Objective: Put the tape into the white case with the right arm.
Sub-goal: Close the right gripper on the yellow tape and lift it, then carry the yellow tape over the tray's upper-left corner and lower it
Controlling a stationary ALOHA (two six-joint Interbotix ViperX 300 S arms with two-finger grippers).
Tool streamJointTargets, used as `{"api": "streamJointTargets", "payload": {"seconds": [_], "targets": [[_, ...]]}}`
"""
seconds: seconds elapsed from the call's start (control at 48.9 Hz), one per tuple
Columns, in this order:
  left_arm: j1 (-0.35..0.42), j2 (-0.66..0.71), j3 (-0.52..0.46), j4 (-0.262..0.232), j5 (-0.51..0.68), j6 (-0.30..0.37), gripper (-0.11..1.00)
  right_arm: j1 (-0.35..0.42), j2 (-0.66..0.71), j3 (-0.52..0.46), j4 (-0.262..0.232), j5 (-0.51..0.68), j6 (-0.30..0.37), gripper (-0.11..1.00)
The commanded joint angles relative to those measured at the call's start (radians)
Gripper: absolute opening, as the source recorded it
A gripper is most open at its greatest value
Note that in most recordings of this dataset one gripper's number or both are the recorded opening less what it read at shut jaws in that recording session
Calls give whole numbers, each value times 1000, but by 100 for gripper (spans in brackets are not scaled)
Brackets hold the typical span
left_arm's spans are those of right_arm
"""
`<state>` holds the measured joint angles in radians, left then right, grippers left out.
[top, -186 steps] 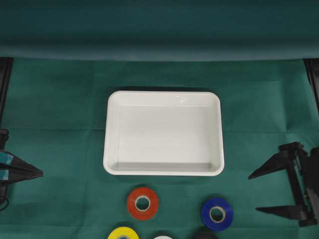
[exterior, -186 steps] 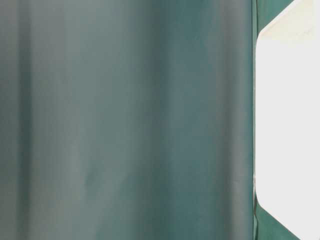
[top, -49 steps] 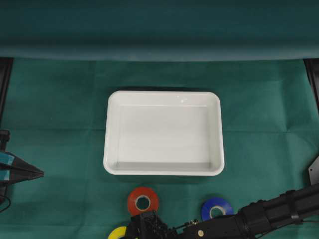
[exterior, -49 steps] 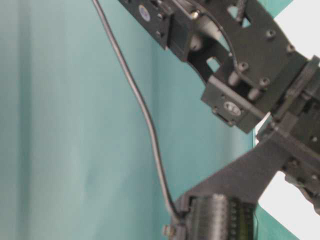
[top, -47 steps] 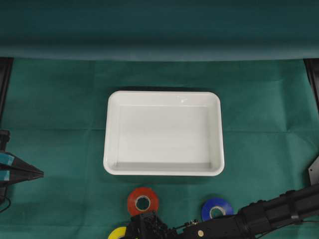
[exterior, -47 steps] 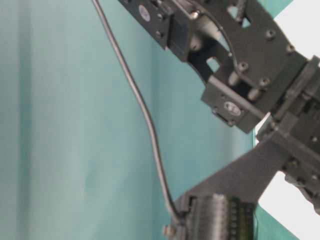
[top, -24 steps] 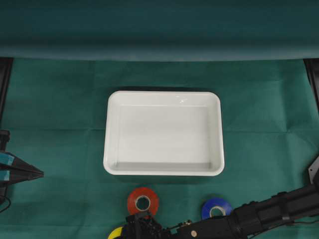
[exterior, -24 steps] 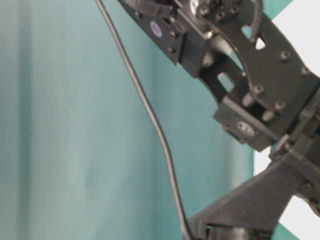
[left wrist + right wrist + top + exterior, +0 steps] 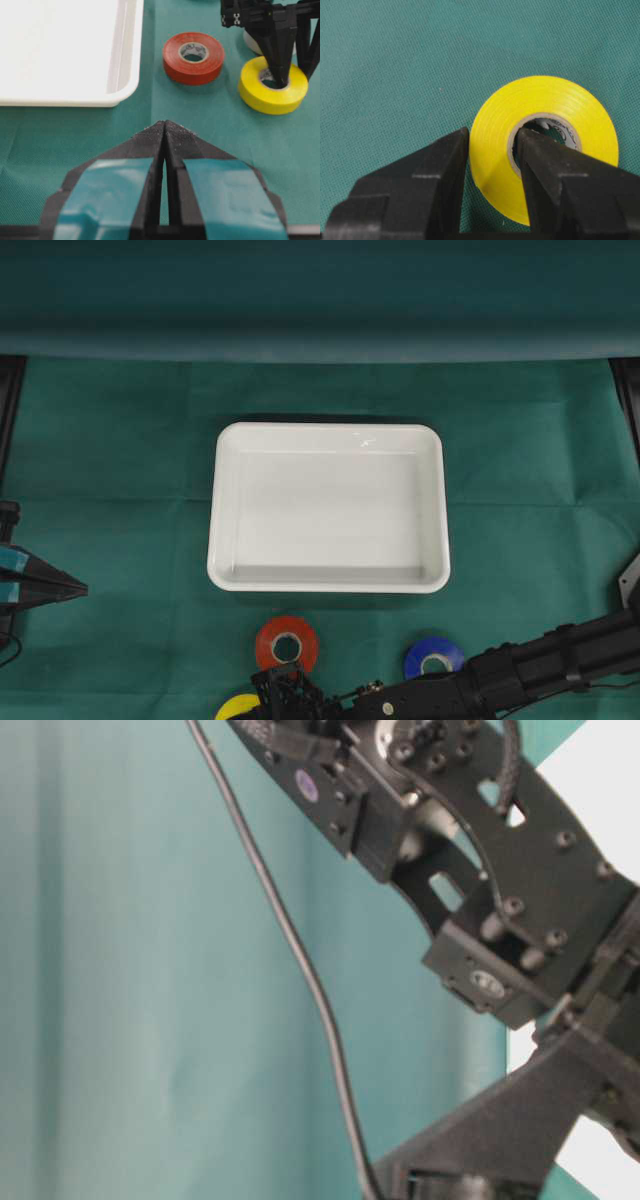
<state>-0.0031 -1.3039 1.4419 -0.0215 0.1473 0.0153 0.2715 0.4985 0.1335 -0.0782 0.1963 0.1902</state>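
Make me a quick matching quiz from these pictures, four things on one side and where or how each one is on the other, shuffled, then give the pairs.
Things:
1. yellow tape
2. red tape
3. white case
4. left gripper

States:
A. holds nothing
B. jaws shut, holding nothing
C. pinched through its wall by the right gripper
D. lies free on the cloth beside the case

Pairs: 1-C, 2-D, 3-A, 4-B
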Motion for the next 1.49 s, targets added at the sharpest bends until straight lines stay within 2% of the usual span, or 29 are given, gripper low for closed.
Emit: {"api": "streamJointTargets", "payload": {"seconds": [0.0, 0.348, 0.532, 0.839, 0.962, 1.125, 1.228, 1.473], "targets": [[-3, 8, -12, -2, -9, 0, 0, -3, -41, -18, -2, 2, 2, 2], [-2, 8, -12, -2, -9, 0, 0, -2, -170, -18, -2, 37, 2, 1], [-2, 8, -12, -2, -9, 0, 0, -3, -189, -17, -2, 41, 2, 1], [-2, 8, -12, -2, -9, 0, 0, -86, -210, -15, -6, 112, 2, 1], [-3, 8, -12, -2, -9, 0, 0, -133, -232, -15, -37, 150, -2, 1], [-3, 8, -12, -2, -9, 0, 0, -198, -250, -15, -123, 175, -2, 1], [-3, 8, -12, -2, -9, 0, 0, -252, -249, -14, -156, 178, 0, 1], [-3, 8, -12, -2, -9, 0, 0, -376, -227, -12, -172, 169, -3, 1]]}}
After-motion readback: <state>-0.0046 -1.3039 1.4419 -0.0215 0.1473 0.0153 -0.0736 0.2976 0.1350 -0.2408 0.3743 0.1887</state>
